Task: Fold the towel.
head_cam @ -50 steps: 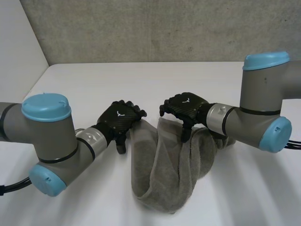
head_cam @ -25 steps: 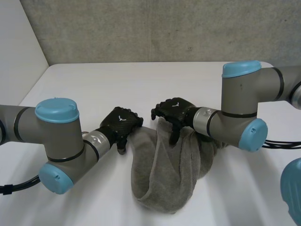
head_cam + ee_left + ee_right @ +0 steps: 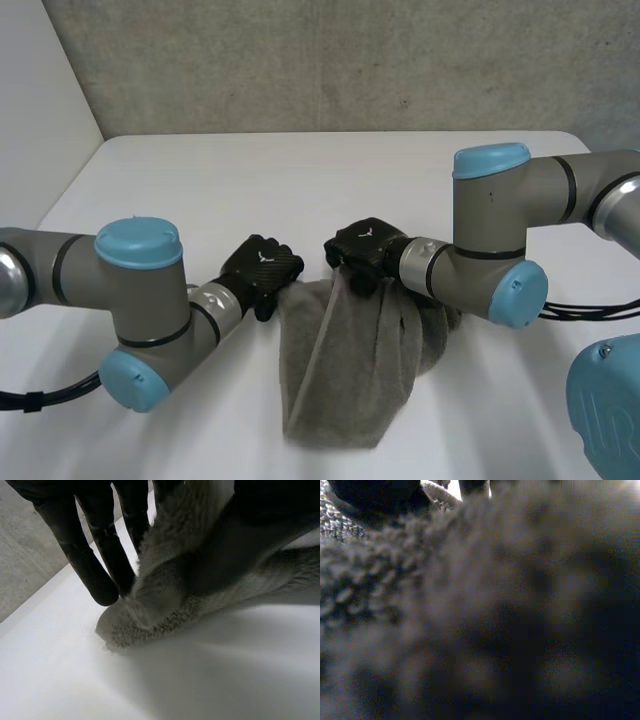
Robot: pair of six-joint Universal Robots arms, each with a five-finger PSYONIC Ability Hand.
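The grey towel (image 3: 345,370) lies bunched in long folds on the white table (image 3: 200,180), between my two arms. My left hand (image 3: 262,272) sits at the towel's far left corner. In the left wrist view its fingers (image 3: 95,555) and thumb (image 3: 240,545) pinch that corner of the towel (image 3: 150,615) just above the table. My right hand (image 3: 362,255) is curled on the far edge near the middle, and the cloth rises up into it. The towel (image 3: 470,610) presses close under the right hand (image 3: 370,490) in the right wrist view.
A grey wall (image 3: 330,60) stands behind the table and a white panel (image 3: 40,110) closes its left side. My right arm's elbow (image 3: 490,260) hangs over bare table to the right of the towel. A light-blue cap (image 3: 610,410) sits at the near right.
Both hands have curled shut on the towel's far edge and drawn nearer to each other. The towel has been pulled narrower and straighter.
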